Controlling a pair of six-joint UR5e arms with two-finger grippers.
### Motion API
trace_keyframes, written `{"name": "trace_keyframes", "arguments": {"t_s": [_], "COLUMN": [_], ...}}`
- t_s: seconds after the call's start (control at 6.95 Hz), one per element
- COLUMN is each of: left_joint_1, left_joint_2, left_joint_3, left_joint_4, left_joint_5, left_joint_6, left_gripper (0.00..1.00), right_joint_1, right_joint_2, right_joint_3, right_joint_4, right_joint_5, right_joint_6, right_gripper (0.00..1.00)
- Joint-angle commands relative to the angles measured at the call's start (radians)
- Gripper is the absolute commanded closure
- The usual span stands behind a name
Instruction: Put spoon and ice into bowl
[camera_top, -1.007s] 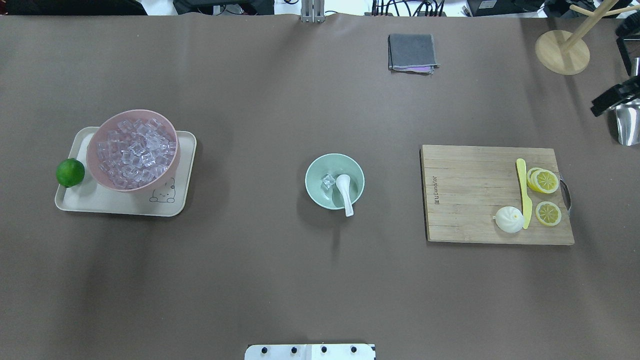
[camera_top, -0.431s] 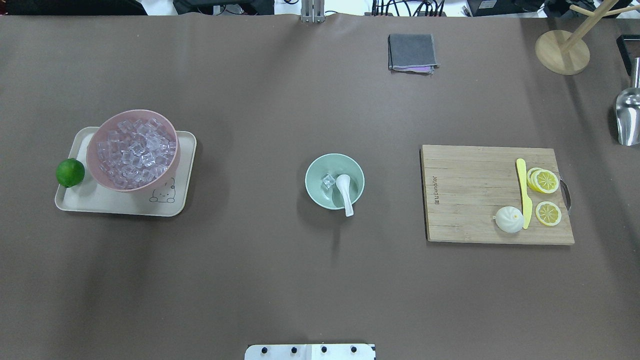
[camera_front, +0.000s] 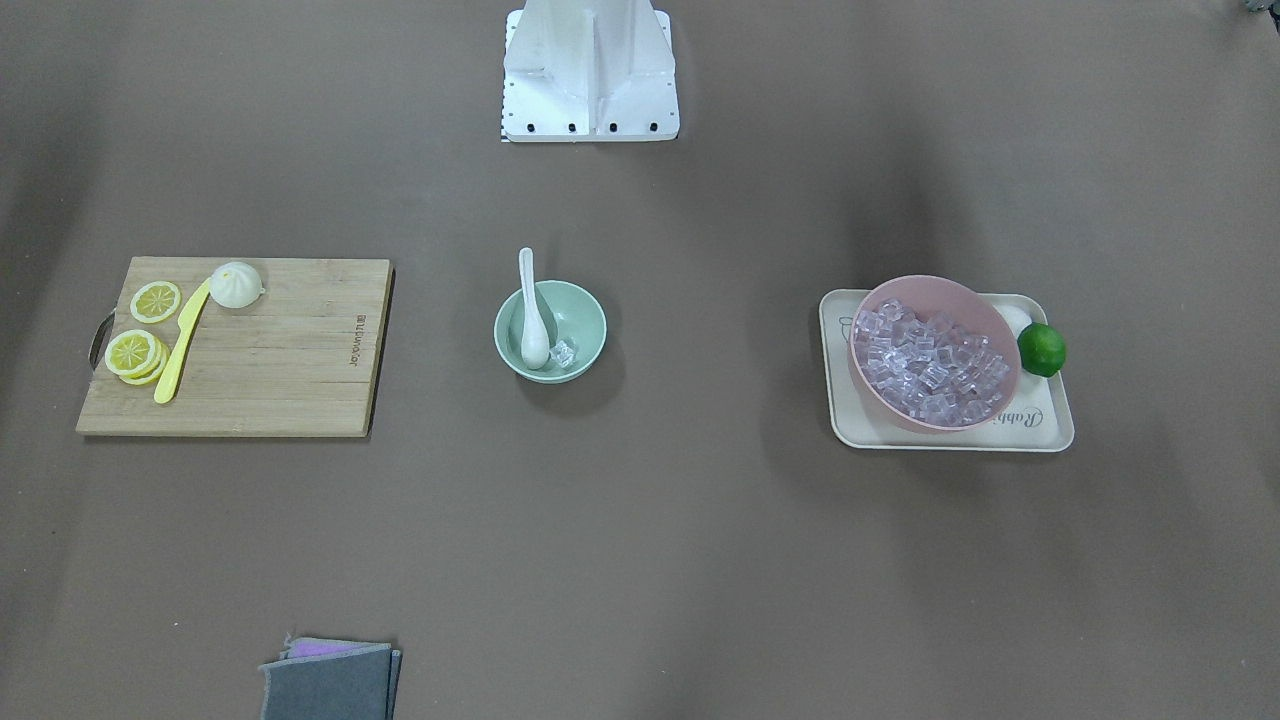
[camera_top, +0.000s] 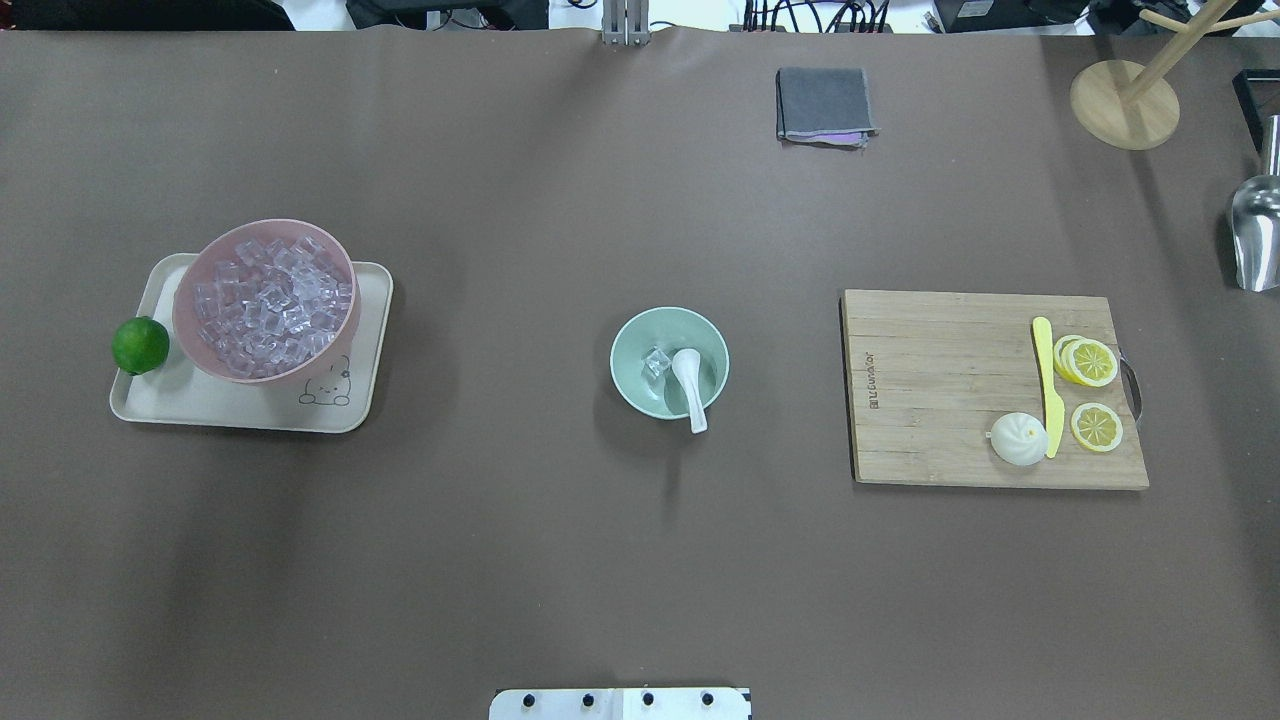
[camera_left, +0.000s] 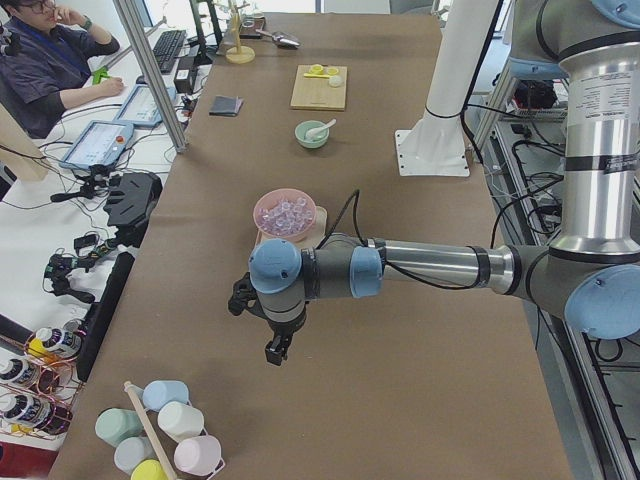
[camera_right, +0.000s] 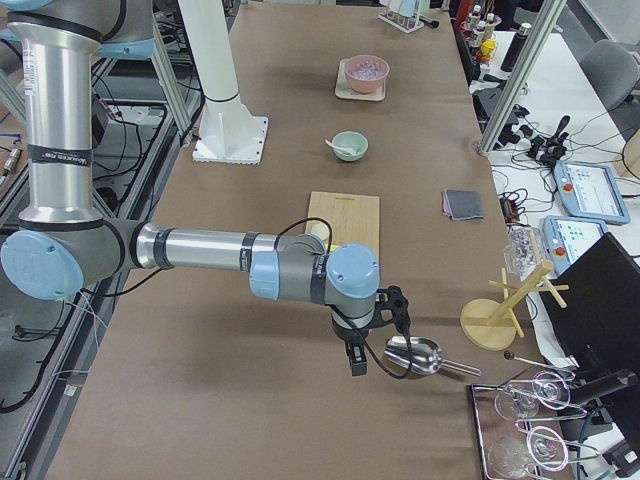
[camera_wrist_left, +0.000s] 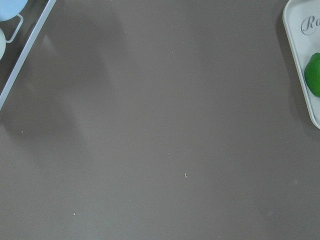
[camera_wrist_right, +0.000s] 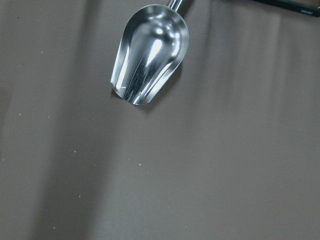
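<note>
Left gripper (camera_left: 272, 348): I see it only in a side view, so I cannot tell its opening.
Right gripper (camera_right: 357, 360): same here, I cannot tell. It hangs just beside one steel scoop (camera_right: 412, 355).
Mint bowl (camera_top: 632, 385): one, at table centre.
White spoon (camera_top: 688, 372): one, in the bowl, handle over the rim at about 5 o'clock.
Ice cube (camera_top: 655, 361): one, in the bowl at the spoon's 9 o'clock.
Pink bowl (camera_top: 338, 348): one, at 9 o'clock, heaped with cubes I can't count.
Cutting board (camera_top: 940, 390): one, at 3 o'clock.
Grey cloth (camera_top: 824, 103): one, far, at 1 o'clock.

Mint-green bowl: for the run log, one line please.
small mint-green bowl: holds white soup spoon, clear ice cube | spoon handle: over rim | task: looks done
</note>
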Motion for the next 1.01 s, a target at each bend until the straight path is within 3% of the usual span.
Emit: {"name": "trace_keyframes", "arguments": {"t_s": [0.0,0.43,0.86], "left_joint_1": [-0.001,0.001,0.001], "left_joint_2": [0.000,-0.001,-0.001], "left_joint_3": [0.000,0.000,-0.001], "left_joint_4": [0.000,-0.002,-0.002], "left_joint_5": [0.000,0.000,0.000], "left_joint_6": [0.001,0.000,0.001], "left_gripper": [0.01,0.01,0.01], "right_joint_1": [-0.034,-0.158,-0.171], "right_joint_2": [-0.041,-0.011,-0.012], "right_joint_3": [0.021,0.038,0.041], "right_joint_4": [0.088,0.061,0.073], "right_joint_5": [0.055,-0.021,-0.011], "right_joint_6": [0.019,0.284,0.283], "right_gripper": [0.00,0.00,0.00]}}
